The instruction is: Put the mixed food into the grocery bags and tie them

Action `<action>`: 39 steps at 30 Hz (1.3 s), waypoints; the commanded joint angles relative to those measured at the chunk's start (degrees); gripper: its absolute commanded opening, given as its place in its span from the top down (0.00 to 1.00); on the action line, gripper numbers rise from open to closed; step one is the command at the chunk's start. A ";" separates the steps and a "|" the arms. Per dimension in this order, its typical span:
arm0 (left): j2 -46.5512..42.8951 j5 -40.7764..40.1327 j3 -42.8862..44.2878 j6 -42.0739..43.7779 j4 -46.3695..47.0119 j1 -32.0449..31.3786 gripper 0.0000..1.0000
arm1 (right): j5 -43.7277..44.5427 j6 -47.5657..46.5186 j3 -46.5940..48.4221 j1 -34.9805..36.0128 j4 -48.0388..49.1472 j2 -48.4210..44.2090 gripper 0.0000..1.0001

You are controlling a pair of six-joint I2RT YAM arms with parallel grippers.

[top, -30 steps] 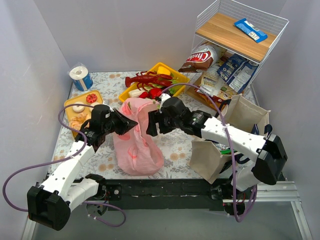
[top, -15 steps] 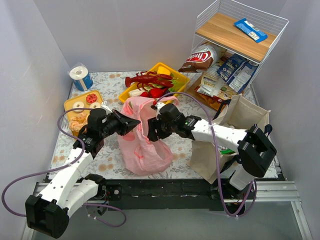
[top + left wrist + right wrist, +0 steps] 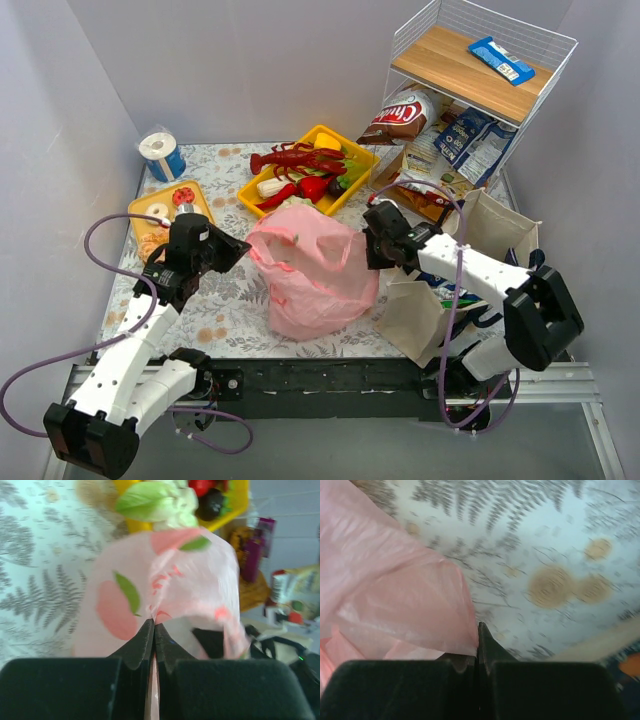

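Both arms have swung apart since the earlier frames, and the right gripper [image 3: 372, 252] has gone from wide to clamped. The pink bag [image 3: 310, 270] is now spreading sideways instead of hanging tall between them.

Left gripper [image 3: 238, 250] is pinching the bag's 9 o'clock edge, jaws tight; left wrist view is showing pink film running in between the tips. Right gripper is biting the 3 o'clock edge. Its wrist view is showing film ending right at the closed tips, so I'm reading that as gripped, but thinly.

Bag is sitting mid-table, long axis running 9-to-3, one gripper at each end, neither nearer.

For the tie, I'm guessing the two held ends are needing to cross over the bag's middle, so each arm is facing travel toward the other.

Canvas tote [image 3: 412, 318] is standing at the bag's 4 o'clock, just beside the right arm.

Farther back, the yellow tray [image 3: 320, 130] of toy food is sitting at 12 o'clock and snack packets [image 3: 470, 140] are leaning in the wire rack [image 3: 455, 62] at 1 o'clock.
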 commanded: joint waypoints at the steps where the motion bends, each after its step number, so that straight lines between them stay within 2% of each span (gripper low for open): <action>1: -0.50 -7.87 -1.14 1.59 -8.76 0.36 1.00 | 6.48 -1.04 -2.05 -0.30 -4.47 -5.49 0.99; 5: -1.73 -5.24 -2.37 5.62 -5.52 0.44 1.00 | 4.39 -6.04 0.39 -0.21 -4.30 -6.37 0.99; 6: -2.08 -3.75 -2.29 7.20 -4.81 0.44 0.80 | 3.68 -7.28 1.10 -0.21 -4.21 -6.46 0.99; 8: -2.17 -2.08 -1.50 12.37 -2.62 0.36 0.47 | 1.14 -10.60 3.38 -0.12 -4.21 -6.20 0.99; 9: -2.08 -1.55 -0.97 13.97 -2.17 0.36 0.20 | -0.01 -11.67 4.09 -0.12 -4.38 -6.11 0.99; 11: -1.64 -1.54 1.30 20.01 -1.38 0.44 0.03 | -1.86 -13.52 5.50 -0.12 -5.17 -5.93 0.99; 15: -0.24 -5.75 6.40 27.76 -1.38 0.44 0.02 | -3.54 -16.25 7.52 1.28 -6.84 -6.19 0.99; 19: 2.57 -11.64 11.76 31.03 -0.67 0.36 0.02 | -2.66 -15.03 7.17 3.21 -9.12 -7.42 0.99; 23: 5.39 0.52 15.72 38.41 4.76 0.44 0.02 | -1.96 -12.65 6.47 4.09 -10.45 -8.74 0.99; 25: 5.92 0.05 16.34 39.38 5.74 0.44 0.02 | -2.31 -12.04 5.86 4.36 -9.84 -9.18 0.99; 27: 8.79 -8.10 17.22 39.74 3.38 0.53 0.02 | -3.27 -11.60 5.24 4.62 -9.31 -9.71 0.99; 29: 12.67 -12.25 19.24 38.87 -1.78 1.93 0.02 | -3.62 -11.16 4.89 4.80 -9.22 -9.89 0.99; 31: 17.14 -13.15 20.47 37.46 -4.18 3.86 0.02 | -4.07 -11.07 4.80 4.89 -9.48 -9.97 0.99; 36: 17.87 -11.91 19.86 33.25 -2.08 9.93 0.02 | -3.72 -11.24 4.98 4.98 -9.83 -10.33 0.99; 39: 19.71 -16.82 17.94 31.91 -2.70 14.58 0.02 | -3.45 -11.24 5.06 4.98 -9.83 -10.68 0.99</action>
